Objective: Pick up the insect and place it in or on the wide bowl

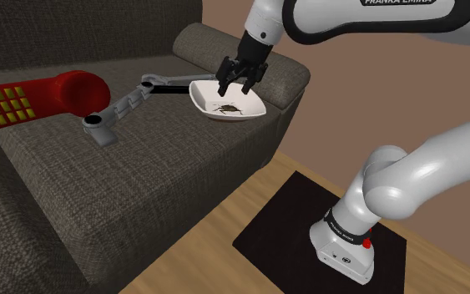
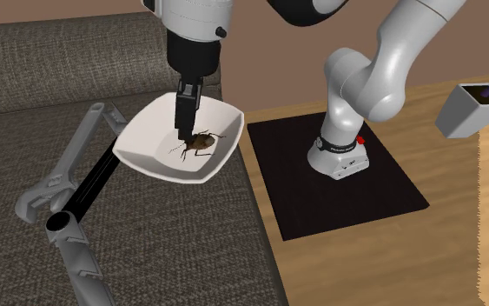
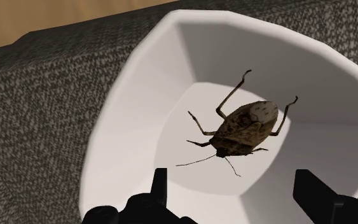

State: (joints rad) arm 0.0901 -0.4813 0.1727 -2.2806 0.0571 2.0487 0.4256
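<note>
A brown insect [image 3: 244, 127] with long legs lies on the bottom of the wide white bowl [image 3: 139, 76], which rests on the dark sofa seat near its corner. My black gripper [image 3: 234, 191] hangs just above it, open, and its fingers [image 3: 160, 184] stand apart without touching the insect. In the shoulder view the gripper [image 1: 234, 86] points down over the bowl [image 1: 199, 88], with the insect [image 1: 228, 108] under its tips. The second exterior view has the gripper [image 2: 184, 130] right over the insect [image 2: 197, 144] inside the bowl [image 2: 147, 117].
A grey and black wrench-like tool [image 1: 124, 102] lies on the seat beside the bowl. A red handset with yellow keys [image 1: 24, 100] lies further along. The sofa edge drops to a wooden floor, where my stand sits on a black mat [image 2: 390, 196]. A grey cup [image 2: 468, 109] stands beyond.
</note>
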